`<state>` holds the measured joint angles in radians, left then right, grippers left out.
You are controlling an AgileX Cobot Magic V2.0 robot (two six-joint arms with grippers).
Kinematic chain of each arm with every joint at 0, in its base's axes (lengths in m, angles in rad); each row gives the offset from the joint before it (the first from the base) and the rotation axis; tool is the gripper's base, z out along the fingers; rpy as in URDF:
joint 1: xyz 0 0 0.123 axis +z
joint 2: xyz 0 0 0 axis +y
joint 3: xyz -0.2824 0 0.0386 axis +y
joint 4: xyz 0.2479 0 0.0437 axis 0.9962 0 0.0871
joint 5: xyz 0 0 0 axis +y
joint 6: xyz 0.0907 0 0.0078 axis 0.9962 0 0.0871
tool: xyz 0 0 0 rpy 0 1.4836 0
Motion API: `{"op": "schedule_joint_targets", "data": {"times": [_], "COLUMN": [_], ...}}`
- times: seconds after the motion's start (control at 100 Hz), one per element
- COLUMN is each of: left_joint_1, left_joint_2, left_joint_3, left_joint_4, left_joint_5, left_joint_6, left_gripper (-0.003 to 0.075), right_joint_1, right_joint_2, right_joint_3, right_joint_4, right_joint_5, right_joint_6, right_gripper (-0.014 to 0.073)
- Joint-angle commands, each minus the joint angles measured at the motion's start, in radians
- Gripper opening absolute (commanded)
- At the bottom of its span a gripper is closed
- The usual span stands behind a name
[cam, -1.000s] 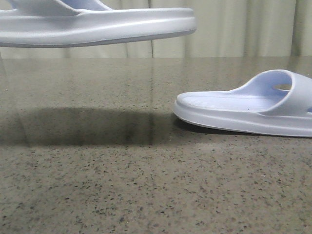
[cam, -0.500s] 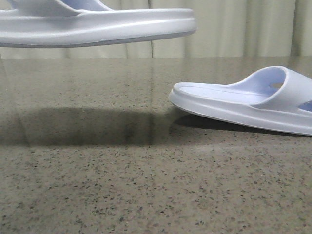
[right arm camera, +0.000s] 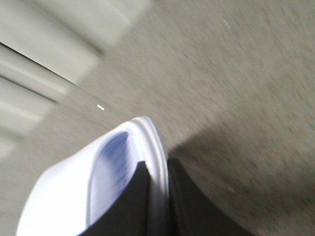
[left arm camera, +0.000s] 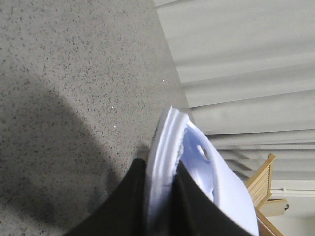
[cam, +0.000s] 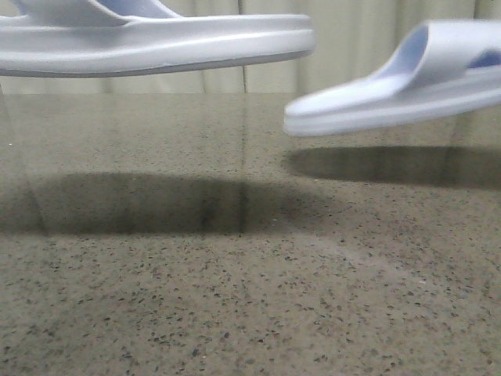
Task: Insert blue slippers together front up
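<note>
Two pale blue slippers hang in the air above the speckled table (cam: 235, 298). The left slipper (cam: 156, 43) is level at the top left of the front view. My left gripper (left arm camera: 160, 169) is shut on its sole edge (left arm camera: 165, 162), one black finger on each side. The right slipper (cam: 399, 82) floats at the top right, heel pointing left and tilted down, blurred by motion. My right gripper (right arm camera: 157, 169) is shut on its sole rim (right arm camera: 155, 147). Neither gripper shows in the front view.
Pale curtains (cam: 352, 47) hang behind the table's far edge. A wooden chair frame (left arm camera: 263, 182) shows past the table in the left wrist view. Dark shadows (cam: 156, 204) of both slippers lie on the tabletop.
The right slipper has been lifted off the table and now hangs well above it, its heel end raised first. The left slipper has stayed still in the air.
</note>
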<state>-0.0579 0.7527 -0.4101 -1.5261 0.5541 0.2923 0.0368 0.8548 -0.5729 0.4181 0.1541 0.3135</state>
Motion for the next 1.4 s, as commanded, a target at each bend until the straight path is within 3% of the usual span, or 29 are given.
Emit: {"op": "schedule_joint_targets", "data": {"times": [0.0,0.29,0.52,0.67,0.79,0.97,1.39], "left_joint_1": [-0.006,-0.006,-0.006,-0.006,-0.006,-0.006,-0.006], "left_joint_2": [-0.006,-0.006,-0.006,-0.006,-0.006,-0.006,-0.006], "left_joint_3": [-0.026,-0.026,-0.026,-0.026,-0.026,-0.026,-0.026], "left_joint_4": [-0.045,-0.045,-0.055,-0.058,-0.058,-0.083,-0.112], "left_joint_5": [0.014,0.019,0.025,0.026,0.026,0.041,0.074], "left_joint_6": [0.000,0.000,-0.002,-0.002,-0.002,-0.002,-0.002], "left_gripper": [0.0016,0.0016,0.0016,0.0016,0.0016,0.0016,0.0016], "right_joint_1": [0.000,0.000,0.000,0.027,0.064,0.117,0.128], "right_joint_2": [-0.047,-0.164,-0.218,-0.223,-0.223,-0.215,-0.125], "right_joint_3": [-0.073,-0.179,-0.180,-0.180,-0.179,-0.175,-0.175], "right_joint_4": [0.000,0.012,0.101,0.199,0.269,0.269,0.280], "right_joint_5": [-0.076,0.016,0.178,0.251,0.262,0.260,0.256], "right_joint_6": [-0.004,-0.004,-0.006,-0.089,-0.136,-0.136,-0.139], "right_gripper": [-0.0107,-0.0107,-0.0107,-0.0107,-0.0107,-0.0107,-0.0107]}}
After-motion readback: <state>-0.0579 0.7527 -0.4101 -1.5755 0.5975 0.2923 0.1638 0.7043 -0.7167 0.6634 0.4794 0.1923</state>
